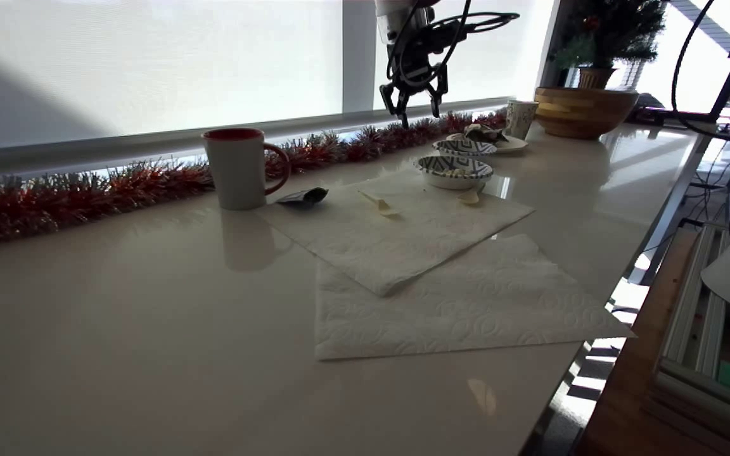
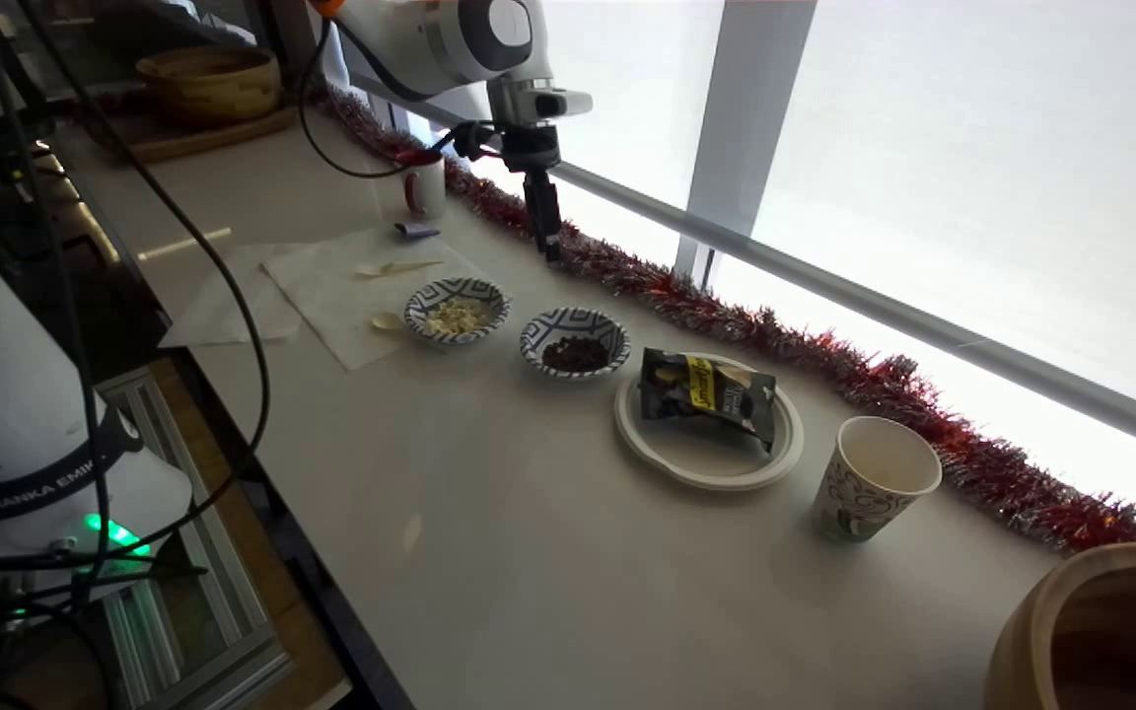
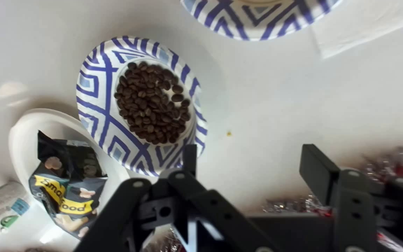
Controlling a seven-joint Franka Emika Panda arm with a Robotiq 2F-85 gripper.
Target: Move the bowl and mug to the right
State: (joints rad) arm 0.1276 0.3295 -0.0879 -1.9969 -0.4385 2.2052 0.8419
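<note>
Looking along a white table (image 2: 529, 572) under a bright window (image 1: 149, 69), with red tinsel (image 2: 815, 355) down that edge. Note paper towels (image 1: 403, 240) spread on top. Find the gripper (image 3: 252, 164) in the air above the table, near the tinsel, with fingers spread wide and nothing between. Log the bean bowl (image 3: 98, 94) and the pale-bits bowl (image 2: 458, 289) just beside each other, both patterned, both round, hence without long axis. Cannot tell which to take as the task's bowl. Judge the bean bowl nearer. In the wrist view, read it up and left of the finger gap, with rim passing behind the fingertip (image 3: 190, 159) on that side; likely need a sideways shift, away from the tinsel, before lowering to the rim. Place the mug (image 1: 238, 171) well apart, across the paper towels from both bowls, upright just beside the tinsel, out of wrist view. Expect a longer reach there.
</note>
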